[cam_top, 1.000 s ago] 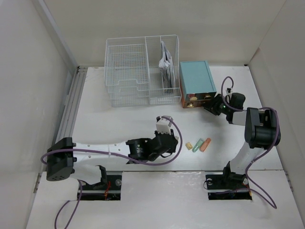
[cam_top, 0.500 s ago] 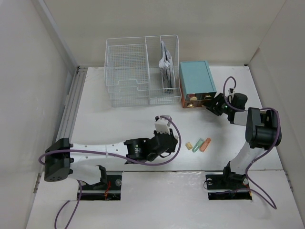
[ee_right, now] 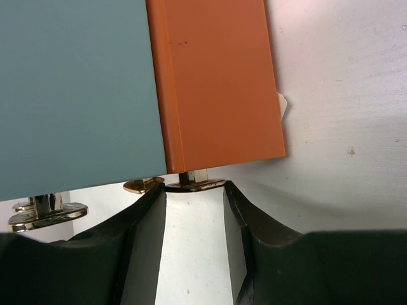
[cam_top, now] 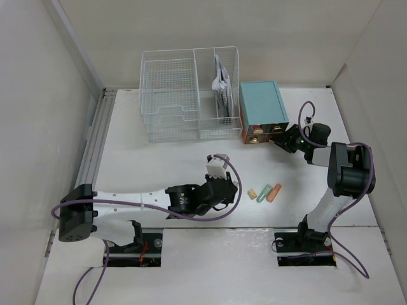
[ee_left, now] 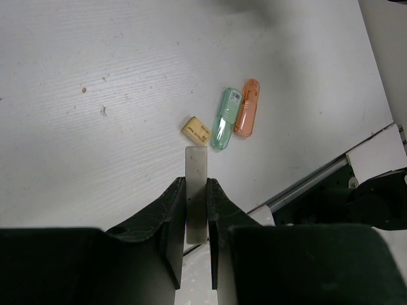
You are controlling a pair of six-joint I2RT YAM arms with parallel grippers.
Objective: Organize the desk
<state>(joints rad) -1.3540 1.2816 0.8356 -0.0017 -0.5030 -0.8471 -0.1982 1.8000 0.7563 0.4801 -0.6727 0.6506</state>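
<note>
Left hand [ee_left: 196, 183] pinches a pale flat strip [ee_left: 196, 164]; right hand [ee_right: 194, 188] straddles the knob [ee_right: 194, 182] of the orange drawer [ee_right: 216, 82], grip unclear

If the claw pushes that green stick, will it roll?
Probably slides, not rolls: the green stick looks flattish. It seems small, glossy plastic, so likely light and stiff. Pushed sideways, it may nudge the orange stick beside it.

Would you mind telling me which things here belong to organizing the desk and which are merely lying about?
Job: desk, pale strip in left gripper, tan block, green capsule, orange capsule, teal drawer box, its orange drawer at right gripper, wire rack.
Lying about: purple cables, metal rail.
</note>
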